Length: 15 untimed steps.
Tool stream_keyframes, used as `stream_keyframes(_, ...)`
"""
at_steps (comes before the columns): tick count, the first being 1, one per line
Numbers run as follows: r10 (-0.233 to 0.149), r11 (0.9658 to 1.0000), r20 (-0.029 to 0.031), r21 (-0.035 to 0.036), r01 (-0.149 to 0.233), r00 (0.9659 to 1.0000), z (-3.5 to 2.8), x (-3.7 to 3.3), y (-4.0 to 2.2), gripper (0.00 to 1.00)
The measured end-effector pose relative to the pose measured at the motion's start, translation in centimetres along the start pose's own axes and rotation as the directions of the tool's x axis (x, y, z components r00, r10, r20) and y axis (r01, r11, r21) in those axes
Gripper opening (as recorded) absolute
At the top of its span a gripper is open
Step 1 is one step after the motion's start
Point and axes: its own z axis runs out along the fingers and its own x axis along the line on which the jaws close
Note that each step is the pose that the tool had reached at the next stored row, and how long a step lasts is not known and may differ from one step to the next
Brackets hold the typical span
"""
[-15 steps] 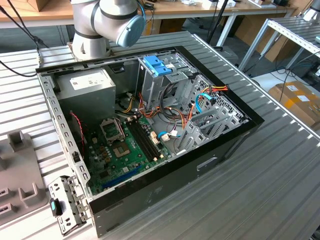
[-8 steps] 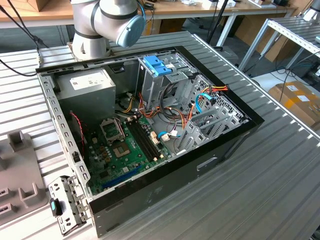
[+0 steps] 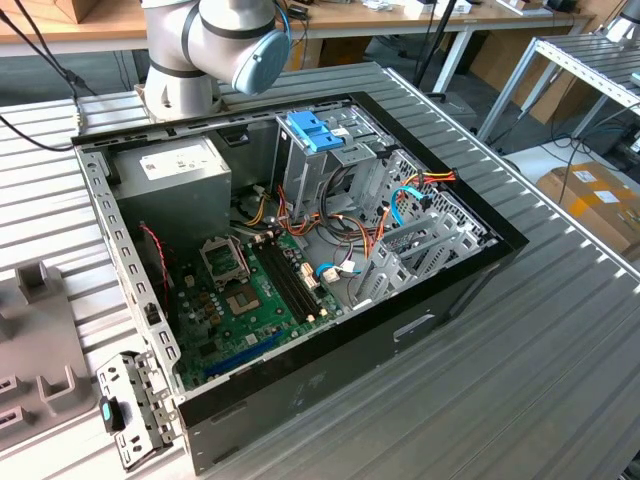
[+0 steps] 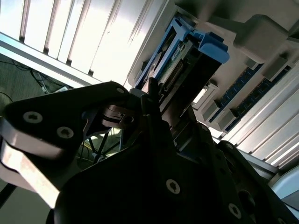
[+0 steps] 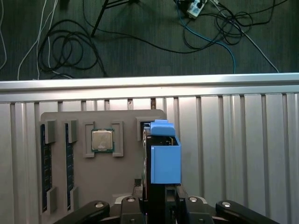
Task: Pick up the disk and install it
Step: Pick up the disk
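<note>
Widest of all, a ribbed metal counter [image 3: 560,330], carrying an open black computer case [image 3: 300,395] laid on its side in the exterior view. Behind the case, the grey-and-blue arm [image 3: 215,35], based on the counter and running out past the top edge. Inside the case: a big grey power-supply box [image 3: 175,170] toward the exterior view's left, a green motherboard [image 3: 240,300] just beside it, and a grey drive cage [image 3: 300,180] near the middle, topped by a blue latch [image 3: 315,130]. Off the case at the exterior view's left, a grey parts tray [image 3: 35,320], seen from above in the first wrist view, with dark floor and loose cables [image 5: 70,46] beyond the counter's edge. Over that tray, the disk [image 5: 164,156], held edge-on with its light-blue caddy rail toward the tray; whether clear of the tray or touching it, cannot tell. Dark fingers [image 4: 154,112] closed on the disk from both sides. On the tray near the disk, a square processor chip [image 5: 102,140] in its recess, then two narrow memory sticks [image 5: 45,163] in slots farther along.
</note>
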Motion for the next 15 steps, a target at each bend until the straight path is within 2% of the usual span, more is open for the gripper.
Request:
stream_keyframes(2, 0.0, 1.0, -0.0001, -0.0002, 0.0, 1.0, -0.31, -0.01, 0.01, 0.35)
stream_keyframes(13, 0.0, 1.0, -0.0001, -0.0002, 0.0, 1.0, -0.34, -0.01, 0.01, 0.35)
stream_keyframes(15, 0.0, 1.0, -0.0005, -0.0008, 0.0, 1.0, -0.56, -0.01, 0.01, 0.35)
